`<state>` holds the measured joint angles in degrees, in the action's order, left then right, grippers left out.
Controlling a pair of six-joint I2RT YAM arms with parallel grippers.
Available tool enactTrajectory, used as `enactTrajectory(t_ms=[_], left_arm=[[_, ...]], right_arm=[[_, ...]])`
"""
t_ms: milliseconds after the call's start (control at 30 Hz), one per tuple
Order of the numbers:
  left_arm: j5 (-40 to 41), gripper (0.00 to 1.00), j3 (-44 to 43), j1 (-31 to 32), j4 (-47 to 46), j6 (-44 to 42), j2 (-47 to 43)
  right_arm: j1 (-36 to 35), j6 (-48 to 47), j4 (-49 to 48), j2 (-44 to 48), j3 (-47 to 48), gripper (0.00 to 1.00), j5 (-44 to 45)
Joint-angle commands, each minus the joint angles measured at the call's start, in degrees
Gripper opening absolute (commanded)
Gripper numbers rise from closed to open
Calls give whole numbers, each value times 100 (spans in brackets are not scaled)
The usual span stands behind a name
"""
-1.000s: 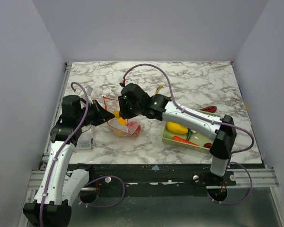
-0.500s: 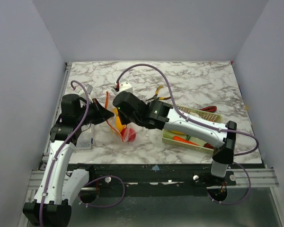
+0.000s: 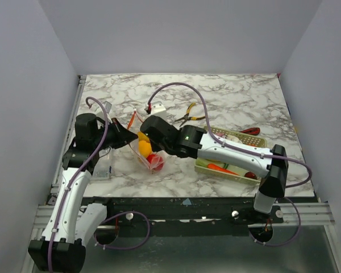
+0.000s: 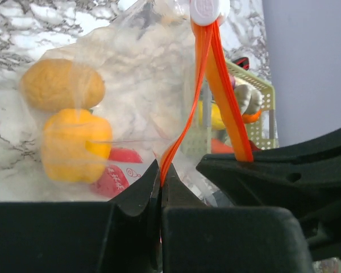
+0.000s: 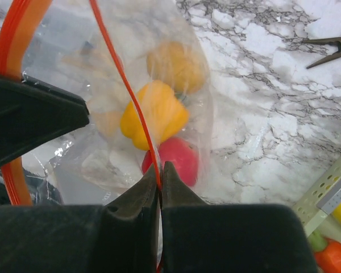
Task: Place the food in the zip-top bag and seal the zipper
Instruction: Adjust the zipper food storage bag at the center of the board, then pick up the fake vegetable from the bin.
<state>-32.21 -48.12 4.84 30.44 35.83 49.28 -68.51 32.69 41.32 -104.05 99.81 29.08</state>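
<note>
My left pincer (image 4: 160,177) and right pincer (image 5: 159,170) are each clamped on the orange zipper (image 4: 227,108) of the clear zip-top bag (image 3: 143,160). The bag sits on the desk (image 3: 244,96) between my arms, with a yellow pepper (image 5: 153,114), a potato (image 4: 59,85) and a red apple (image 5: 179,159) inside.

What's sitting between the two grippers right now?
Just the open mouth of the bag: the left gripper and right gripper each pinch one zipper strip, with food hanging in the bag below. Both wrist views show it.
</note>
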Motion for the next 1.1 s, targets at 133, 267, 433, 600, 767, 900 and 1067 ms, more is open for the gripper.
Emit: enactTrajectory(t_ms=[133,267,433,600,767,900,1067], left_arm=[[-363,0,-502,-36,-453,100,760],[-409,0,-551,-36,-456,-110,993],[-296,0,-469,13,-402,-556,955],[-13,0,-293,168,-499,-832,859],[-142,0,-287,340,-515,-915,881],[-248,0,-306,553,-495,-981,913],[-185,0,-292,715,-445,-1064,934]], right_arm=[[310,207,-173,430,37,27,-272],[304,190,-164,938,-82,44,-360],[317,343,-68,2172,-1069,64,507],[818,787,219,3493,-2628,74,1176],[1878,1491,191,4223,-4389,84,801],[2503,2506,258,4503,-5248,87,992],[3774,2635,-169,4907,-5924,84,811]])
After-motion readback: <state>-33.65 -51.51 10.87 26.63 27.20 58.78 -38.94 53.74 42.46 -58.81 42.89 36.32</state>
